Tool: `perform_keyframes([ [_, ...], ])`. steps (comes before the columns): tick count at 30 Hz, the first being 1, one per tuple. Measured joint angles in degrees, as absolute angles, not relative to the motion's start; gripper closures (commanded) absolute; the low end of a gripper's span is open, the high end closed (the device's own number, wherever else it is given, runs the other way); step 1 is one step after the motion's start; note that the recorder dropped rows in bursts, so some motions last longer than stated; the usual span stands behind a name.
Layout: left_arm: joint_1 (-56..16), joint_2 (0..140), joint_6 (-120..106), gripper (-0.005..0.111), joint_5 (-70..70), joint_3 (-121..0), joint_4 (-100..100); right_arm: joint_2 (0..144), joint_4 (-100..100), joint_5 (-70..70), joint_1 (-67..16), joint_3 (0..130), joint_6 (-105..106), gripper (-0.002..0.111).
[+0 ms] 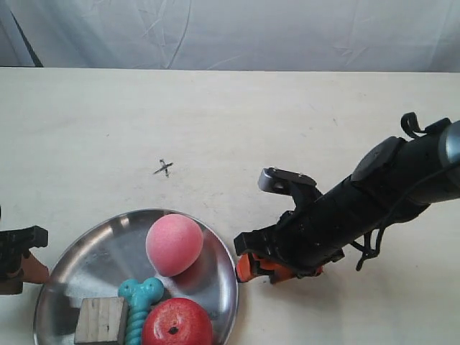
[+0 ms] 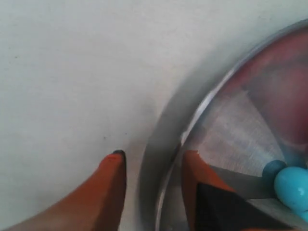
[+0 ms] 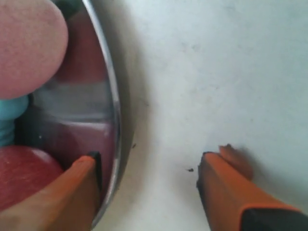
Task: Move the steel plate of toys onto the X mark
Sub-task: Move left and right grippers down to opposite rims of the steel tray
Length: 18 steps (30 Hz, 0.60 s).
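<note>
The steel plate [image 1: 108, 251] lies at the table's near edge, holding a pink ball [image 1: 174, 244], a red apple-like ball [image 1: 177, 323], a turquoise bone [image 1: 139, 302] and a pale wooden cube [image 1: 100, 320]. I see no die. The X mark [image 1: 164, 169] is drawn on the table beyond the plate. My left gripper [image 2: 154, 156] is open, one finger outside the plate's rim [image 2: 207, 103] and one inside. At the opposite rim [image 3: 113, 96] my right gripper [image 3: 150, 161] is partly open. One of its fingers [image 3: 89, 178] is over the plate and the other rests on the table.
The arm at the exterior view's right [image 1: 374, 201] reaches in over the table toward the plate. A pale cloth backdrop [image 1: 237, 32] hangs behind the table's far edge. The plate's near part is cut off by the picture's lower edge.
</note>
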State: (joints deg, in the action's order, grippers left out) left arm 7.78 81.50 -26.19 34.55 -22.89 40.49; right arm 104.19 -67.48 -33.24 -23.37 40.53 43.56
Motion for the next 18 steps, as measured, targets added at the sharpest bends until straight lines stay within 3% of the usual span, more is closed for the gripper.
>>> perform_keyframes([
  [15,7.8,88.3,-33.1,0.069,34.7,-22.9,48.8,108.3,-77.3,-38.3,-23.4,40.8,49.0,0.05],
  [18,7.2,89.0,-33.3,0.076,34.9,-22.9,50.1,108.8,-78.0,-39.3,-23.4,41.0,49.2,0.052],
])
